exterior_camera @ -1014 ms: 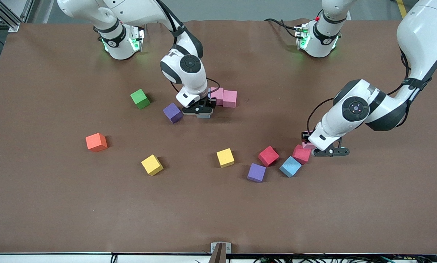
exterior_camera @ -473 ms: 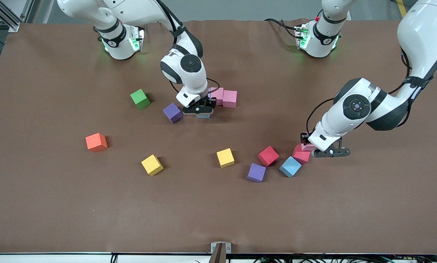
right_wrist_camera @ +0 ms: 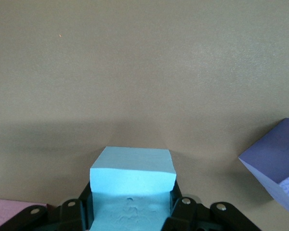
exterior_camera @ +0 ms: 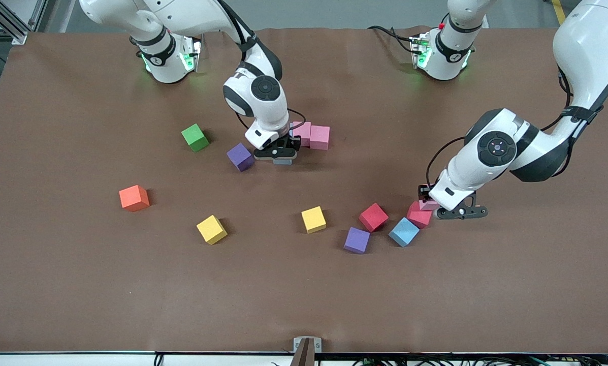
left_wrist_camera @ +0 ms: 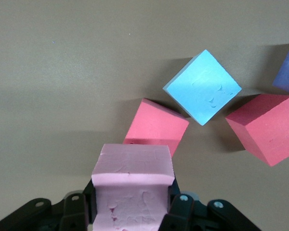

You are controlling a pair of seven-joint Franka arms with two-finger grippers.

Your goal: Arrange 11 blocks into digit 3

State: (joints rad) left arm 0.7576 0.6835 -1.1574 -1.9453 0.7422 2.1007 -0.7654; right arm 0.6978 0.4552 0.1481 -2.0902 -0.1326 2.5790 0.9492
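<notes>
Pink foam is clamped between the jaws of the left gripper (left_wrist_camera: pixel 133 211): a pink block (left_wrist_camera: pixel 133 190) is held over the crimson block (exterior_camera: pixel 419 216), close to the light blue block (exterior_camera: pixel 404 232) and the red block (exterior_camera: pixel 373 217). Compared with a second ago, this gripper and its load have been raised slightly and drawn a little away from the crimson block, but the lift is over and the gripper now holds still, with carriage to the build area judged to be the next step.

At the right arm, almost nothing has changed. A second light blue block (right_wrist_camera: pixel 133 190) is gripped in the jaws of the right gripper (right_wrist_camera: pixel 133 211), low at the surface (exterior_camera: pixel 304 295), just beside the two pink blocks (exterior_camera: pixel 312 136) and near a purple block (exterior_camera: pixel 241 156). Placement there is judged to be in progress.

Only the beginning of the digit is laid. Scattered loose are two yellow blocks (exterior_camera: pixel 212 229), another purple block (exterior_camera: pixel 357 240), and the unwanted green block (exterior_camera: pixel 195 137) and orange block (exterior_camera: pixel 134 197). Most of the numeral is therefore yet to be assembled.
</notes>
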